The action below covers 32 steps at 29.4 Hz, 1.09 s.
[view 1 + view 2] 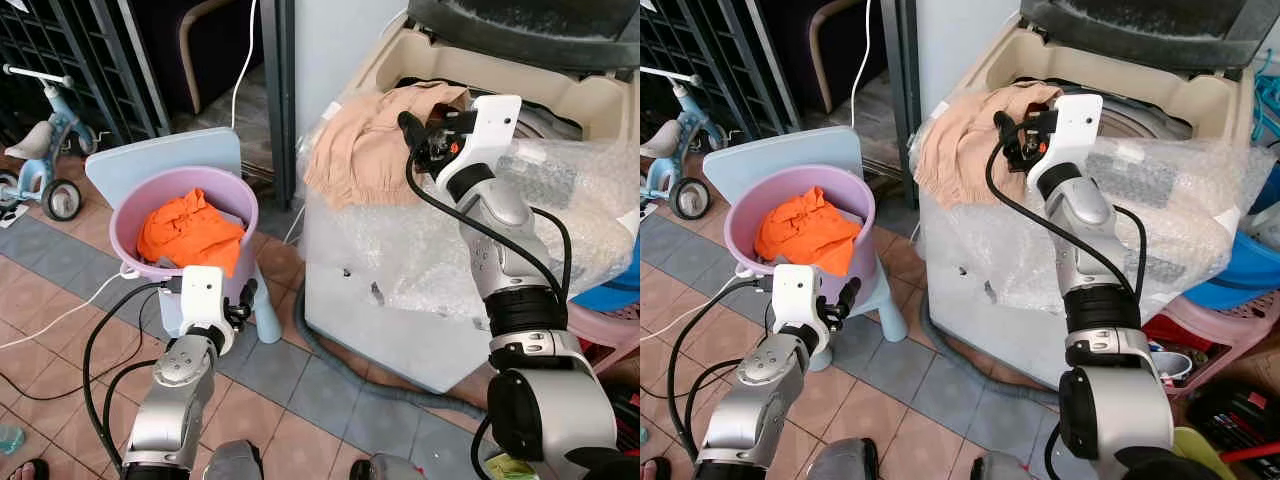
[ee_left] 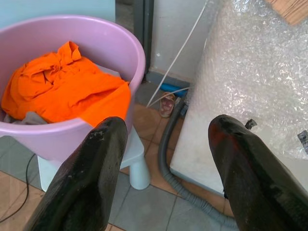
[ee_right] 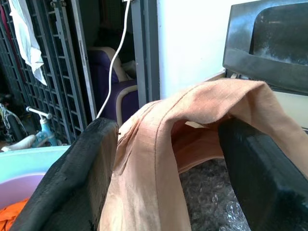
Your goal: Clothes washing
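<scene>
From the head views, your right tool (image 1: 425,135) is up at the washing machine (image 1: 400,330), at its near-left top corner, where the peach garment (image 1: 355,150) lies draped over the rim. It looks light, limp and prone to snag.

Left wrist view: your left tool (image 2: 163,159) gapes wide, empty, beside the pink tub (image 2: 130,48) of orange cloth (image 2: 62,86).

Right wrist view: spread black fingers (image 3: 72,183) straddle a raised fold; pinch there.

Right hand (image 3: 163,187) is raised with fingers spread, while left hand (image 2: 163,178) hangs low, fingers apart.
</scene>
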Available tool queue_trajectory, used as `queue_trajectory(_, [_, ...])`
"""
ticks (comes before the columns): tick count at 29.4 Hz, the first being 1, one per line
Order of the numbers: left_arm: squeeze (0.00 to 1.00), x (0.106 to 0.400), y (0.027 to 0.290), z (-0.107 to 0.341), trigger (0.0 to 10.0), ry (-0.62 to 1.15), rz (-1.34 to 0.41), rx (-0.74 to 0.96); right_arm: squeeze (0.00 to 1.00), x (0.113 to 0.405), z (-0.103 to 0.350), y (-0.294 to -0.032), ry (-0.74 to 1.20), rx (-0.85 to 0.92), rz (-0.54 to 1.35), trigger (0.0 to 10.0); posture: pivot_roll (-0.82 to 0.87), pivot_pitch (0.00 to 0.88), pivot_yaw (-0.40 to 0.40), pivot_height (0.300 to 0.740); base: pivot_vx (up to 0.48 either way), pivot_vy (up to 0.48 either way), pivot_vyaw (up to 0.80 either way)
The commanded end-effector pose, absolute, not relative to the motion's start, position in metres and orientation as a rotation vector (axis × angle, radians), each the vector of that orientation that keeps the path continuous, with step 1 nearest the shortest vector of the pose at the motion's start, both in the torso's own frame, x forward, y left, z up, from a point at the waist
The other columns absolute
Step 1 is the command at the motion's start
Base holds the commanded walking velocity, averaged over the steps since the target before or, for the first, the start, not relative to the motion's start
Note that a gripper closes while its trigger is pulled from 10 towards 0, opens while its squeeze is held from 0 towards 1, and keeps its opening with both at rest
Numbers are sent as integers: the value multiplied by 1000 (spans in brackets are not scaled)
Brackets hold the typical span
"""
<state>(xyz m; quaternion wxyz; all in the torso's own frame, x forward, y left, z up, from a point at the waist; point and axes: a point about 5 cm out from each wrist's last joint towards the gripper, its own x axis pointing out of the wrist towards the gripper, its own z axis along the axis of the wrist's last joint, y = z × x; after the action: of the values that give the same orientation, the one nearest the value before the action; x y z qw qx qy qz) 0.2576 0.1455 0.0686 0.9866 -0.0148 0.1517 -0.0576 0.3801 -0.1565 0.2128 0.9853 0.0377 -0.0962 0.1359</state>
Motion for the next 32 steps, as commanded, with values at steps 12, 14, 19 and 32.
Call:
queue_trajectory(12, [0,258,144,70,10000,288,-125,-56,0,389,229,-133,-181,-6,452,10000,-26,57,3,740,348,85,0])
queue_trajectory(14, [0,258,144,69,10000,289,-124,-56,0,390,232,-131,-184,-26,467,10000,-27,58,2,740,362,0,0])
queue_trajectory(19, [0,256,142,69,10000,291,-142,-58,0,398,245,-134,-198,-151,464,10000,-27,60,3,740,314,0,0])
queue_trajectory(32, [0,256,142,67,10000,311,-146,-68,0,420,308,-211,-124,-492,82,10000,-25,61,0,740,0,0,0])
